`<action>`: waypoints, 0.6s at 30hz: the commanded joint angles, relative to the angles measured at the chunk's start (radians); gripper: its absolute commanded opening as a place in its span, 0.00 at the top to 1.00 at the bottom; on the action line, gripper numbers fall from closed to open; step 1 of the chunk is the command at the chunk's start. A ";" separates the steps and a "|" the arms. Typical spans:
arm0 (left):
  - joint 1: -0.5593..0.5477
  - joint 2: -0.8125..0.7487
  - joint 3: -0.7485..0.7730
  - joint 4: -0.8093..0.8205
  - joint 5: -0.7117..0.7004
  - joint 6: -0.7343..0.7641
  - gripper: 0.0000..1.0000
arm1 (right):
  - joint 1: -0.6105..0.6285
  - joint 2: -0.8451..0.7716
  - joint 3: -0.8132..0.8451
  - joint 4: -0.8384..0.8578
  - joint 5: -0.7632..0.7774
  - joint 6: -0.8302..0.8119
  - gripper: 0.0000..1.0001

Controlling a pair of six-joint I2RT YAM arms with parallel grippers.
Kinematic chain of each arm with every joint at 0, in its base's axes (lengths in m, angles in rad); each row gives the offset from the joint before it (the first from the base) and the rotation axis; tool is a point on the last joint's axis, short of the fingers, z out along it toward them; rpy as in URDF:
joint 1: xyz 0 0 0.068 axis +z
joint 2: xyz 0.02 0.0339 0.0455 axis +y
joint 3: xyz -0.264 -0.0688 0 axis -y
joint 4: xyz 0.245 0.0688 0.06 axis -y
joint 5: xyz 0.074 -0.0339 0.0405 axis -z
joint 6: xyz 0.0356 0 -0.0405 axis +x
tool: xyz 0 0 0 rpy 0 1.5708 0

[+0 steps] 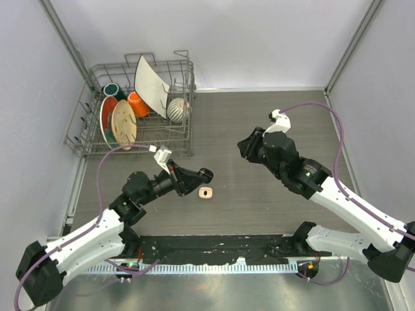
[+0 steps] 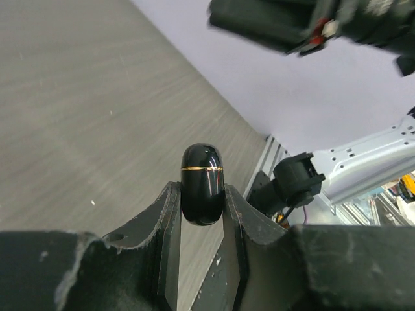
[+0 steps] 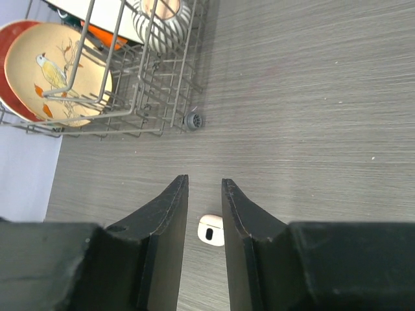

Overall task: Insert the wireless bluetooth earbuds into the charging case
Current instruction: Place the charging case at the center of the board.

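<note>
Pinched between the fingers of the left gripper [image 1: 202, 175], over the dark wood-grain table [image 1: 272, 207]: a glossy black charging case [image 2: 202, 184], oval, closed, ringed by a thin gold line. Gripped at the lower half, long axis in line with the fingers, upper half clear of the fingertips.

Just beside that gripper, toward the middle of the table: a small cream item [image 1: 206, 192] with a dark slot in its face. Lying flat, touched by neither arm, too small to tell whether case or earbud. Seen from the right wrist camera as well, on the table under the gap between the fingers.

Right gripper [image 3: 205, 184] held off the table at centre right, fingers slightly parted, nothing between them, tips turned toward the left arm.

In the far left corner, well apart from both grippers: a wire dish rack [image 1: 190, 123]. Loaded with a cream plate [image 3: 55, 74] painted with a bird, a red plate [image 1: 107, 113] behind it, an orange cup [image 1: 137, 103], a teal cup [image 1: 111, 89], a striped bowl [image 1: 179, 109] and a white plate [image 1: 150, 84] leaning tilted over the top wires.
</note>
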State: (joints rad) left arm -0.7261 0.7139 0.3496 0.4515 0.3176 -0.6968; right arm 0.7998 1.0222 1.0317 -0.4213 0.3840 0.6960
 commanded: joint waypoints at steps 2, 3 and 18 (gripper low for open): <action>-0.091 0.157 0.060 0.064 -0.112 -0.076 1.00 | -0.014 -0.079 -0.012 -0.004 0.096 0.030 0.66; -0.104 0.180 0.063 0.078 -0.135 -0.082 1.00 | -0.016 -0.091 -0.013 -0.007 0.119 0.025 0.66; -0.364 0.633 0.158 0.165 -0.554 -0.259 0.96 | -0.019 -0.131 -0.024 -0.013 0.188 0.011 0.66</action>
State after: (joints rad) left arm -1.0599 1.2766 0.4656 0.5232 -0.0879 -0.8845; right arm 0.7834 0.9222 1.0138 -0.4500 0.5205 0.7067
